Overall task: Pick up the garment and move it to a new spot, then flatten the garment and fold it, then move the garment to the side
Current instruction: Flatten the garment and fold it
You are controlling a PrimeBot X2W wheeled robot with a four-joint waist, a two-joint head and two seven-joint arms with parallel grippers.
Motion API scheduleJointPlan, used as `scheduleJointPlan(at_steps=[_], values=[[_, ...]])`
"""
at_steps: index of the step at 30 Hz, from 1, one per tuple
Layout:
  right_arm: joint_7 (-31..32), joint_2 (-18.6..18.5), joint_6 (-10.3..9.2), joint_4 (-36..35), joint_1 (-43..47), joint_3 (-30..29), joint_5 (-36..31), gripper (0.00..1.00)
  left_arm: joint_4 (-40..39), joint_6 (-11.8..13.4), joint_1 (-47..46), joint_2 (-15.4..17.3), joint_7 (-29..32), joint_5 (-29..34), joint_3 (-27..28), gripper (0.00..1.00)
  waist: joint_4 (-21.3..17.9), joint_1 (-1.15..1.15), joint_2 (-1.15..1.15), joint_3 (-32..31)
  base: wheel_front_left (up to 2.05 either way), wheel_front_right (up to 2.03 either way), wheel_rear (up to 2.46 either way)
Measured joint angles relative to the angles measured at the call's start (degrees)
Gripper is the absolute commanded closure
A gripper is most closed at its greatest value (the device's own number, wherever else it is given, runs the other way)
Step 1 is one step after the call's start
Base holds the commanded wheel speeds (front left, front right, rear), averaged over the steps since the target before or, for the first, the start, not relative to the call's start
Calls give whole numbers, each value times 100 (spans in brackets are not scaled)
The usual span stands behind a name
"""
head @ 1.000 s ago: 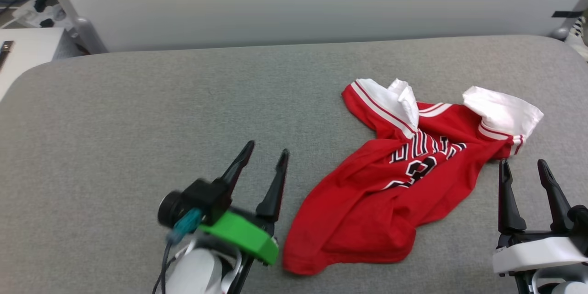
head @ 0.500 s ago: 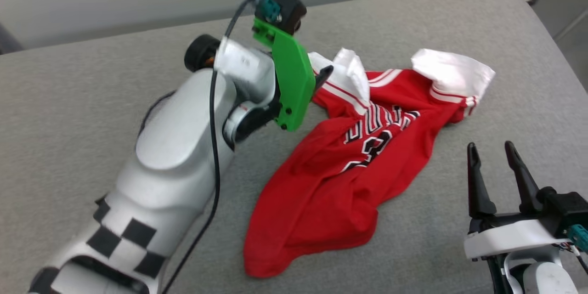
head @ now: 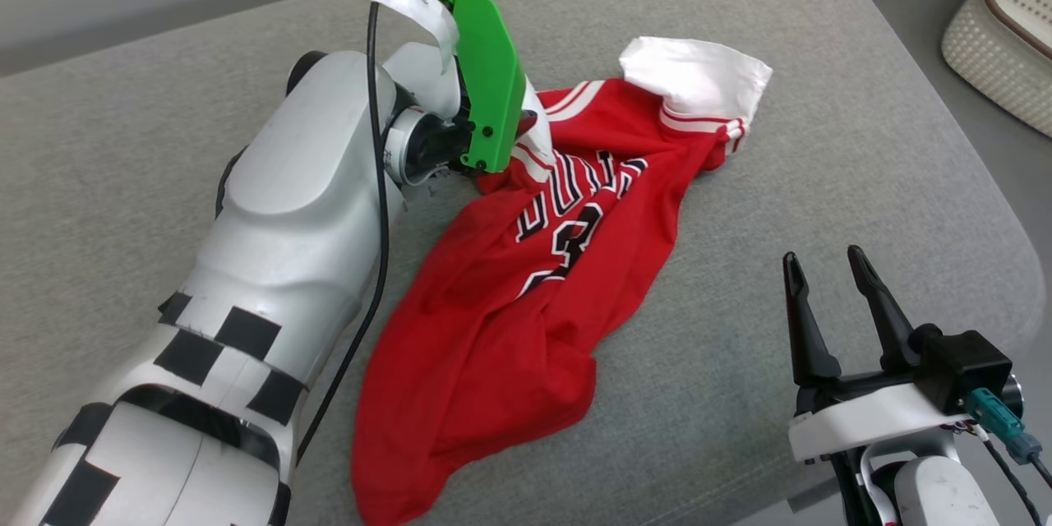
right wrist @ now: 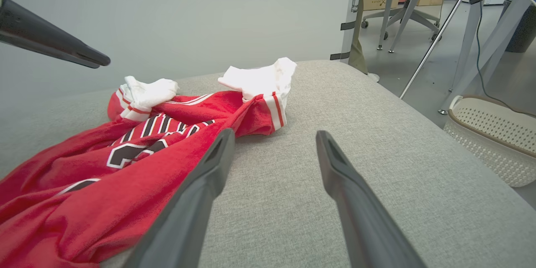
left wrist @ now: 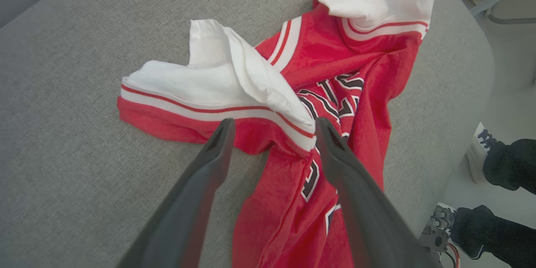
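Note:
The garment (head: 526, 279) is a red jersey with white sleeves and black lettering, lying crumpled on the grey padded table (head: 740, 394). My left arm reaches over it, and its green mount (head: 489, 82) hides the fingers in the head view. In the left wrist view my left gripper (left wrist: 274, 125) is open, its jaws either side of the striped trim of one white sleeve (left wrist: 217, 79), with nothing gripped. My right gripper (head: 822, 271) stands open at the front right, apart from the garment (right wrist: 125, 163). Its own view shows bare table between the fingertips of the right gripper (right wrist: 274, 136).
The table's rounded right edge (head: 978, 181) drops to the floor, where a cream perforated basket (head: 1003, 41) stands. A person's shoes and dark trouser legs (left wrist: 481, 159) are beside the table. Chair and stand legs (right wrist: 418, 21) fill the room behind.
The head camera has turned right and down. My left arm swung forward from the lower left and across to the garment's near white sleeve. The right gripper kept its open pose.

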Motion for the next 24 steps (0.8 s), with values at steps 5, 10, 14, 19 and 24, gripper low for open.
scheduleJointPlan(at_steps=[5, 10, 14, 19, 24], values=[[0, 24, 0, 29, -107, 96, 103, 0, 413, 87, -104, -52, -151, -53, 99, 0, -214, 0, 0, 195, 0, 0, 0], [0, 27, 0, 38, -129, 129, 255, 0, 703, 91, -196, -97, -332, -79, 142, 0, -343, 0, 0, 350, 0, 0, 0], [0, 29, 0, 52, -161, 151, 305, 0, 920, 99, -263, -134, -402, -96, 146, 0, -395, 0, 0, 441, 0, 0, 0], [0, 35, 0, 57, -218, 153, 339, 0, 1055, 12, -297, -158, -513, -220, 199, 100, -402, 0, 0, 505, 0, 0, 0], [-1, 38, 0, 83, -219, 41, 293, 0, 1081, -115, -302, -204, -857, -378, 259, 100, -259, 1, 0, 460, 0, 0, 0]])
